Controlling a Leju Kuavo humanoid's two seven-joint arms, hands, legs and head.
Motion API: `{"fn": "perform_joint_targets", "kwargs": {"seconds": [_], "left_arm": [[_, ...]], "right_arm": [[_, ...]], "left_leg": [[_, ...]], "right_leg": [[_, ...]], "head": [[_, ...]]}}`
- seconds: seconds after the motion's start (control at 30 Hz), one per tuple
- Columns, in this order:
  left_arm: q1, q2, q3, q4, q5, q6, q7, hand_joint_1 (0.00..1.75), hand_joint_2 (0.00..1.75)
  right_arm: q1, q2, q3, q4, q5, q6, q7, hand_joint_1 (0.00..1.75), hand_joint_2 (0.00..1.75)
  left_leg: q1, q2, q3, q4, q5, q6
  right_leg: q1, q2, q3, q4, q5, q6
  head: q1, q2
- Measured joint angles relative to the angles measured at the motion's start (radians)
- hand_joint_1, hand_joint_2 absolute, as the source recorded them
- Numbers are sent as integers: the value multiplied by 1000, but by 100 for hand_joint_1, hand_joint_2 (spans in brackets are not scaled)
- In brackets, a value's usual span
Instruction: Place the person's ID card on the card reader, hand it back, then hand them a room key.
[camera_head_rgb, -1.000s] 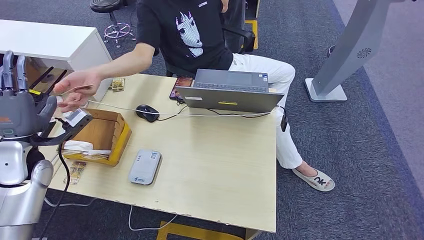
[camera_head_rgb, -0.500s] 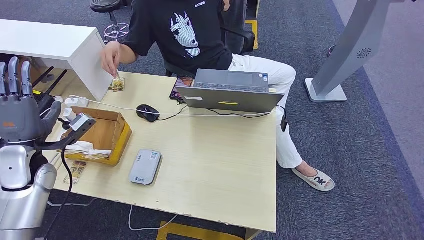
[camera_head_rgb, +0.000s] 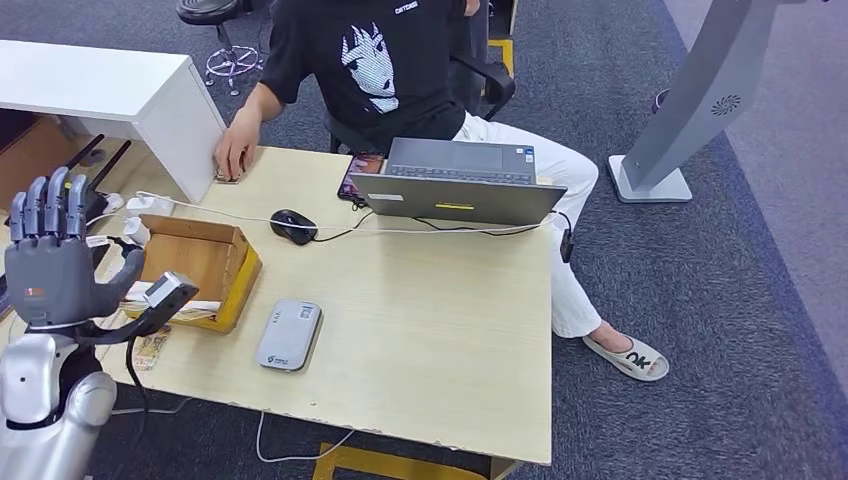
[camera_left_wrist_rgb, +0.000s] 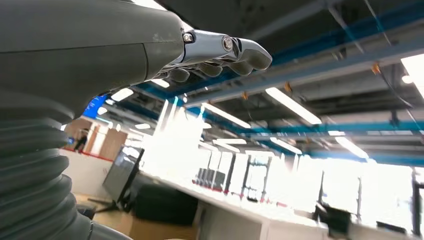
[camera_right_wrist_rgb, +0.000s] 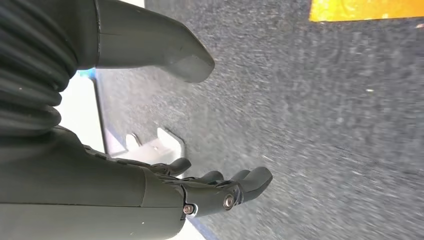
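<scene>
Meanwhile, left hand (camera_head_rgb: 55, 265) is raised, fingers spread, over the table's (camera_head_rgb: 440, 330) left part; right hand (camera_right_wrist_rgb: 165, 192) empty.

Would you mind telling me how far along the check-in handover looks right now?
Looks nearly done: the card reader is bare, the left hand is raised, empty, fingers apart, and the person's hand rests on something at the far edge. The right hand hangs empty. Whether anything remains I cannot tell.

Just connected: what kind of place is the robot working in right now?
Probably an open office or lab staged as a check-in desk. A person sits behind a wooden desk with a laptop and card reader, on grey carpet; the left wrist view shows long ceiling lights.
</scene>
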Motion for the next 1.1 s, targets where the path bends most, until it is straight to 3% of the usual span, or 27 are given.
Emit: {"fn": "perform_joint_targets", "kwargs": {"seconds": [0.3,0.5,0.7,0.87,1.1], "left_arm": [[314,-8,28,-268,67,-129,-62,0,175],[470,1,14,-405,-71,-168,-36,0,175],[537,100,-43,-450,-161,-244,109,0,175],[550,179,-66,-448,-152,-296,146,0,175],[487,205,-78,-367,-148,-304,163,0,175]], "right_arm": [[19,17,-30,3,-50,-4,-30,0,175],[19,31,-38,7,-64,-4,-58,0,175],[19,38,-42,10,-76,3,-43,0,175],[19,38,-42,11,-80,12,-17,0,175],[19,38,-42,12,-77,19,2,0,175]], "left_leg": [[0,1,0,0,-2,-1],[0,0,0,0,-2,-1],[1,0,0,0,-2,-2],[1,-1,1,0,-2,-2],[0,-1,1,0,-2,-1]], "right_leg": [[0,1,0,0,-2,1],[0,0,0,0,-2,1],[0,0,0,0,-2,0],[0,0,0,0,-2,0],[0,-1,1,0,-2,0]], "head": [[0,0],[0,0],[0,0],[0,0],[0,0]]}}
